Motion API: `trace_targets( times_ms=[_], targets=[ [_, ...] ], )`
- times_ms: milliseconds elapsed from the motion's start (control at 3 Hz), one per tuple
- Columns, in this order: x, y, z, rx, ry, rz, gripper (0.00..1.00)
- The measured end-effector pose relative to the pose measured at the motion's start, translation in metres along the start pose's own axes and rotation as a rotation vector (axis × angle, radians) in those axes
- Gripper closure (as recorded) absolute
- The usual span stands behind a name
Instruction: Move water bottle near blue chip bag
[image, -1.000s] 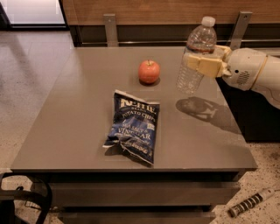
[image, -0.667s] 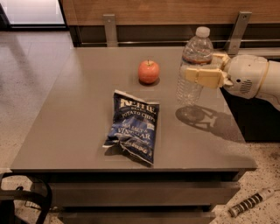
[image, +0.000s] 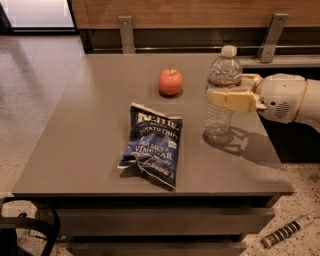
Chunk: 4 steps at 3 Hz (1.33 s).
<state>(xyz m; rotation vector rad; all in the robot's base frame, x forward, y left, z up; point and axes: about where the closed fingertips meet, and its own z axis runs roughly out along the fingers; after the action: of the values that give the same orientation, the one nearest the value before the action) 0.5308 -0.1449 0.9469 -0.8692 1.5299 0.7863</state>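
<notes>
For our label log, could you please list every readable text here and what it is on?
"Kettle", partly blurred: blue chip bag top.
"POTATO CHIPS": same bag.
"SEA SALT & VINEGAR": same bag.
Label on the water bottle: unreadable; the gripper clasps it at the table's right side.

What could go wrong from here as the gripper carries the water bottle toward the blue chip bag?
1. The gripper clamps the water bottle at mid-height, base low over the table. Moving left, the base might catch the crinkled edge of the blue chip bag and shove it.
2. The bottle is tall and narrow, so a release off vertical could topple it.
3. Veering toward the far side could bump the apple.
</notes>
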Motion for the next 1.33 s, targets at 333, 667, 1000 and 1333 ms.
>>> trace_targets(
  times_ms=[333,667,1000,1333],
  targets=[
    [0.026,-0.006,0.003,-0.004,-0.034,0.039,1.00],
    [0.047,-0.012,0.003,0.000,-0.068,0.074,1.00],
    [0.046,-0.013,0.003,0.000,-0.072,0.078,0.79],
    [0.046,-0.013,0.003,0.000,-0.072,0.078,0.56]
  ],
)
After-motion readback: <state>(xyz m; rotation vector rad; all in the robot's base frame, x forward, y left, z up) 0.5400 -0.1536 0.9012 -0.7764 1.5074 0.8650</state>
